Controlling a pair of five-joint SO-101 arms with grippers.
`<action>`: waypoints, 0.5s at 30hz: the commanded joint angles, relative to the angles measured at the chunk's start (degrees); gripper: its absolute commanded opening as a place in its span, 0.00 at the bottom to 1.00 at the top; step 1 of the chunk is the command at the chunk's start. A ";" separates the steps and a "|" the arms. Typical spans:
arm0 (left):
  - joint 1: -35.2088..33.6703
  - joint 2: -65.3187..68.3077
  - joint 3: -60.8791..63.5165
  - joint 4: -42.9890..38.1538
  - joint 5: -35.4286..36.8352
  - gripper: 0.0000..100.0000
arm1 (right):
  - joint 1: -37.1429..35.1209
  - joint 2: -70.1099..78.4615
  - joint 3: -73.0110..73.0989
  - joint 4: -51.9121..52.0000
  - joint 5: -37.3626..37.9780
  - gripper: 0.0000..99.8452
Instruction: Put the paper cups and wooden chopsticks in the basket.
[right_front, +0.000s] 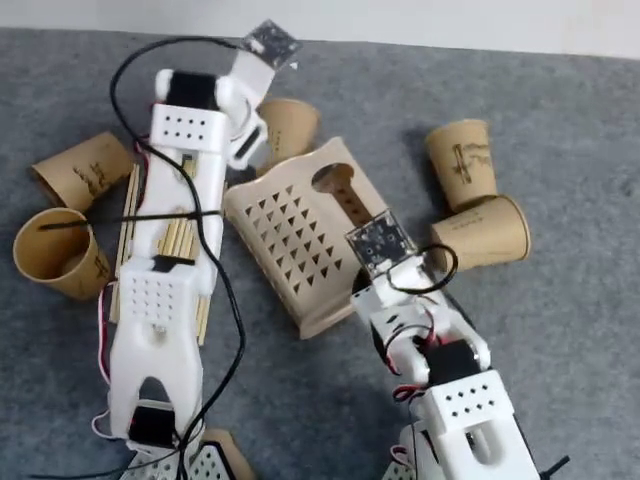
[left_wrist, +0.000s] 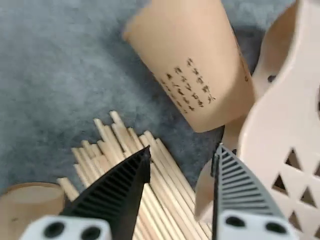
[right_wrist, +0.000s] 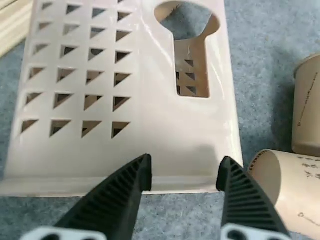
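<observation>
A cream basket (right_front: 300, 235) with triangular holes and a handle cutout sits mid-table, its perforated wall (right_wrist: 130, 75) facing the cameras. My left gripper (left_wrist: 182, 152) is open above a bundle of wooden chopsticks (left_wrist: 135, 165), just short of a paper cup (left_wrist: 195, 65) lying on its side beside the basket wall (left_wrist: 285, 125). From above, that cup (right_front: 288, 125) is behind the basket. My right gripper (right_wrist: 185, 162) is open at the basket's near rim, holding nothing. Two cups (right_front: 462, 160) (right_front: 485, 232) lie to the basket's right, and two more (right_front: 85, 168) (right_front: 60, 250) lie far left.
The chopsticks (right_front: 165, 240) lie mostly under the left arm (right_front: 160, 300). A black cable (right_front: 230, 300) runs along that arm and over the chopsticks. Grey carpet covers the table. The right arm's base (right_front: 465, 410) stands at the front right.
</observation>
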 joint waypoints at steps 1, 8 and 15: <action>-0.31 1.98 -2.07 -0.44 -0.09 0.22 | -0.04 0.04 5.23 -0.04 0.00 0.22; 3.12 -1.36 -1.71 4.31 -0.18 0.22 | 5.67 -0.04 7.25 5.05 6.24 0.22; 11.12 -8.75 2.95 4.75 0.18 0.22 | 15.87 -0.04 10.24 5.32 11.69 0.22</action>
